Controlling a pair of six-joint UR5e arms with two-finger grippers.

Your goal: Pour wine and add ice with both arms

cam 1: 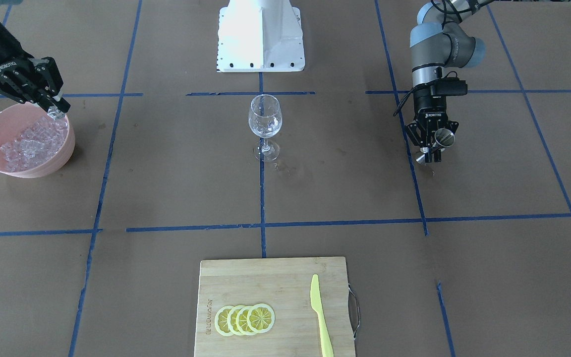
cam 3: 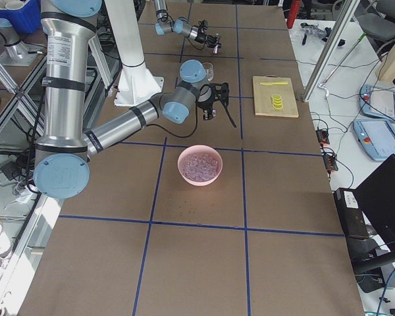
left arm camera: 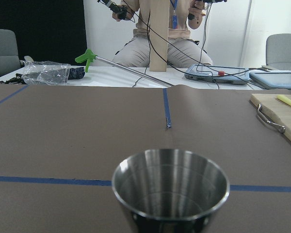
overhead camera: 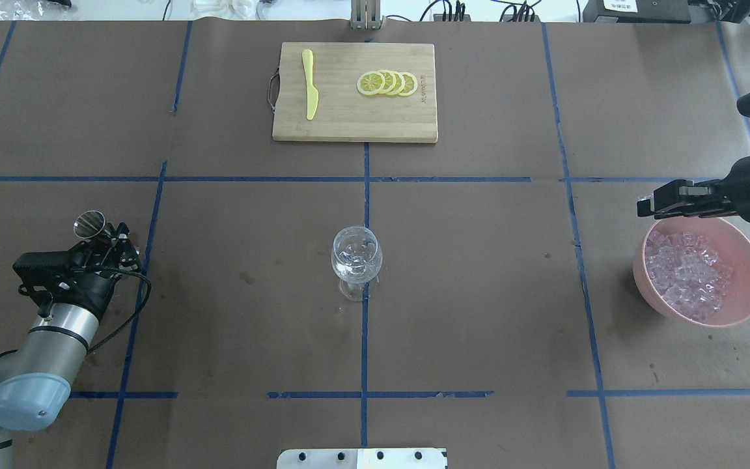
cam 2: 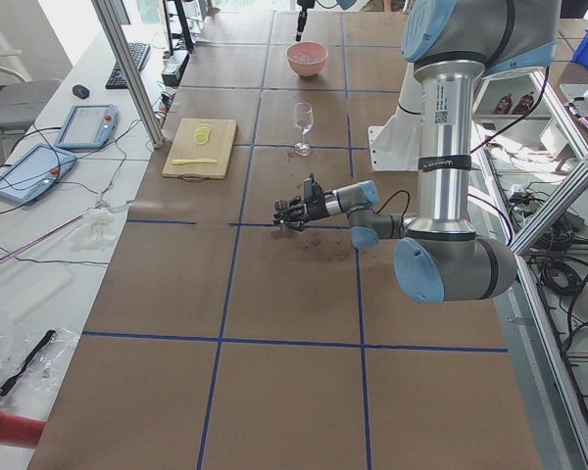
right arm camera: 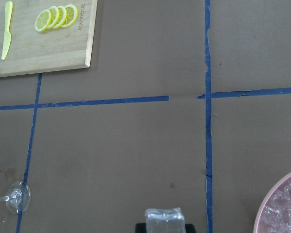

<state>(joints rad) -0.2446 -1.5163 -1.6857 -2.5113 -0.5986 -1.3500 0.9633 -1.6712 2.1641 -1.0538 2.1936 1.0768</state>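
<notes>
Two arms work over the brown bench (overhead camera: 479, 293), which is marked off in blue tape. On the near left, the left arm (overhead camera: 66, 326) reaches out low, and its jaws are closed on a small steel cup (overhead camera: 88, 223). The cup is held tilted a little above the bench, and the wrist camera looks into it (left arm camera: 169, 194) at a slant. Any wine is too faint for me to make out there.

In the middle a glass (overhead camera: 356, 257) stands upright on the centre tape line, well apart from both arms. Whether it holds liquid I cannot tell.

Beyond the glass, at the far edge, lies a wooden board (overhead camera: 355, 124). It carries a yellow knife (overhead camera: 310, 85) on its left and four overlapping lemon slices (overhead camera: 388, 83) to the right of that.

On the right, the right arm (cam 3: 122, 126) comes in from the side, and its jaws grip one clear cube (cam 1: 56, 113). The cube hangs in the air at the rim of the pink bowl (overhead camera: 749, 306), on the side towards the glass. The rest of the ice (overhead camera: 687, 273) is heaped in that bowl, which sits on the bench at the far right.
</notes>
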